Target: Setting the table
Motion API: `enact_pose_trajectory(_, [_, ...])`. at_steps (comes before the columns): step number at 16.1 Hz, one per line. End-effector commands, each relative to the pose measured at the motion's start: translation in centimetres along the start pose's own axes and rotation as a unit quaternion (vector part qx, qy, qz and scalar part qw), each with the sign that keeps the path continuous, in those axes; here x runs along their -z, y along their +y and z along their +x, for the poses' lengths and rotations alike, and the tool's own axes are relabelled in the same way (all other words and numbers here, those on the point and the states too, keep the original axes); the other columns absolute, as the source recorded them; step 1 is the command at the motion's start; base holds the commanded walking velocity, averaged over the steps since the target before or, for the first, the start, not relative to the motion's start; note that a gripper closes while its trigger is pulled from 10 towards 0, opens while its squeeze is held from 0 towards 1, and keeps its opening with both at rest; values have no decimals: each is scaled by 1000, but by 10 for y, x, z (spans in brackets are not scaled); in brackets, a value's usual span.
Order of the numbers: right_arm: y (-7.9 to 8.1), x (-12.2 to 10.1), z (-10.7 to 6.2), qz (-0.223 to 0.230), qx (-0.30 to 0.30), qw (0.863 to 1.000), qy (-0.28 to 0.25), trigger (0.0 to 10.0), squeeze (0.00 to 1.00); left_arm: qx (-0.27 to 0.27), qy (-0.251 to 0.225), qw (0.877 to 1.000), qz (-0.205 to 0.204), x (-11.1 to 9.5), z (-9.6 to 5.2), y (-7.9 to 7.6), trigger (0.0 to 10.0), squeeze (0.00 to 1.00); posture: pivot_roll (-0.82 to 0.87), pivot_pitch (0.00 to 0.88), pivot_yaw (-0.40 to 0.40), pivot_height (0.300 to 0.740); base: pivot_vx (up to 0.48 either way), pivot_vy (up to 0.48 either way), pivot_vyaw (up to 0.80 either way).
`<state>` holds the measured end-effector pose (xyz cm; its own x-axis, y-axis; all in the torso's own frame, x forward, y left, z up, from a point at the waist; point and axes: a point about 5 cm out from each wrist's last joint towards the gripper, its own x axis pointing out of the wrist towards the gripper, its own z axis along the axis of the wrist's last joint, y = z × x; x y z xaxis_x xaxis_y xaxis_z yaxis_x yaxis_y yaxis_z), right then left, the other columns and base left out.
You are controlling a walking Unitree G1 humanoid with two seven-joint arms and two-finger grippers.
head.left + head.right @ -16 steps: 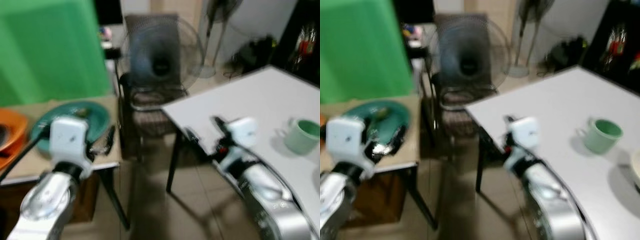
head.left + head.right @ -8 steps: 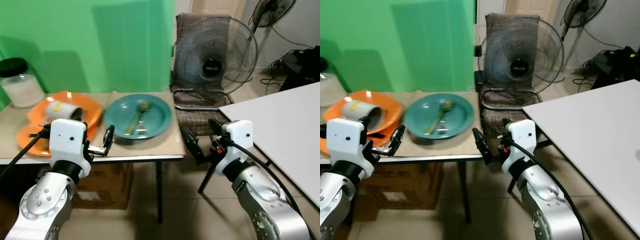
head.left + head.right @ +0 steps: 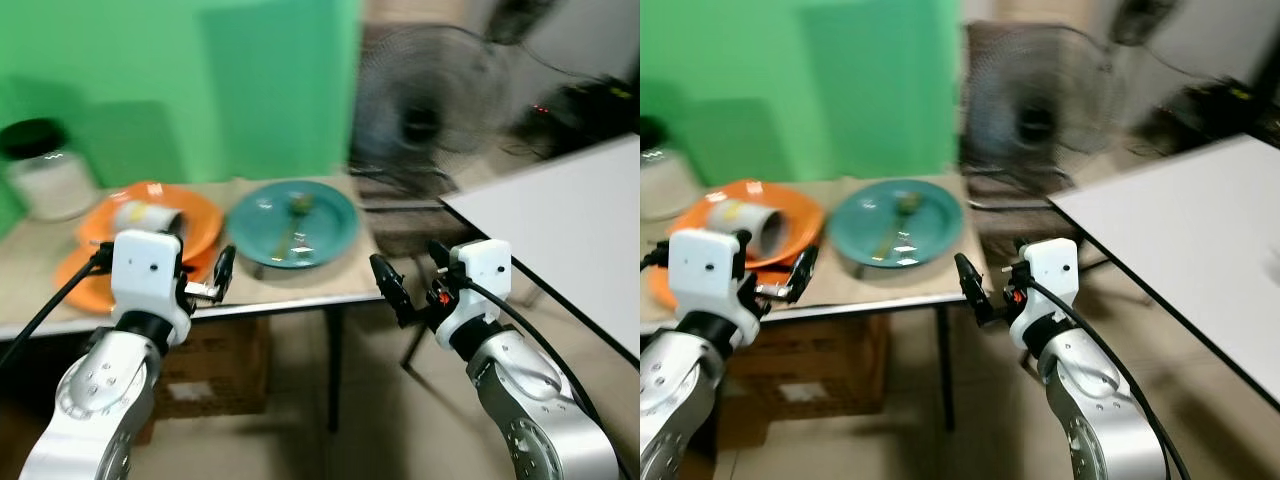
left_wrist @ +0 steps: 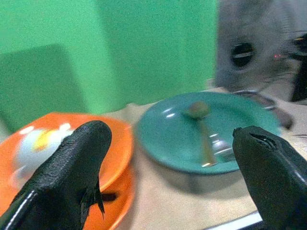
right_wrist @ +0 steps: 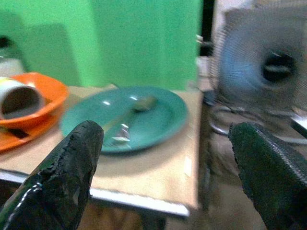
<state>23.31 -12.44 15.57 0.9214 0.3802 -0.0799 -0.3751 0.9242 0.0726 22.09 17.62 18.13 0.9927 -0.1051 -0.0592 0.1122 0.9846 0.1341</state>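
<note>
A round teal plate [image 3: 292, 222] with a glossy rim sits near the right edge of the tan desk [image 3: 300, 285], a metal spoon [image 4: 202, 129] lying in it. Beside it are stacked orange bowls [image 3: 165, 222] holding a tipped cylindrical cup [image 5: 17, 98]. The head views add a black-lidded jar [image 3: 45, 182] at the desk's back left, a blurred fan [image 3: 1035, 115] and a white table [image 3: 570, 235]. The left gripper [image 3: 222, 275] hovers at the front edge and the right gripper [image 3: 405, 290] off the front right corner, both with jaws spread and empty.
</note>
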Motion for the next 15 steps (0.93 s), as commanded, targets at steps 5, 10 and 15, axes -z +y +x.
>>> enact_pose_trajectory(5, [-7,-13,18,-20,-19,999,-20,10000,0,-19,-13,1000,-9,-1,6,-2,10000,0,6,0,-3,740,96,0,-158])
enact_pose_trajectory(10, [-2,-6,21,-14,-38,999,-12,10000,0,-28,-15,999,7,-1,9,9,10000,0,5,0,15,740,241,0,0])
enact_pose_trajectory(15, [-4,-2,17,-11,-27,1000,-11,10000,0,-17,-19,1000,3,-3,14,5,10000,0,-7,0,23,740,261,0,-473])
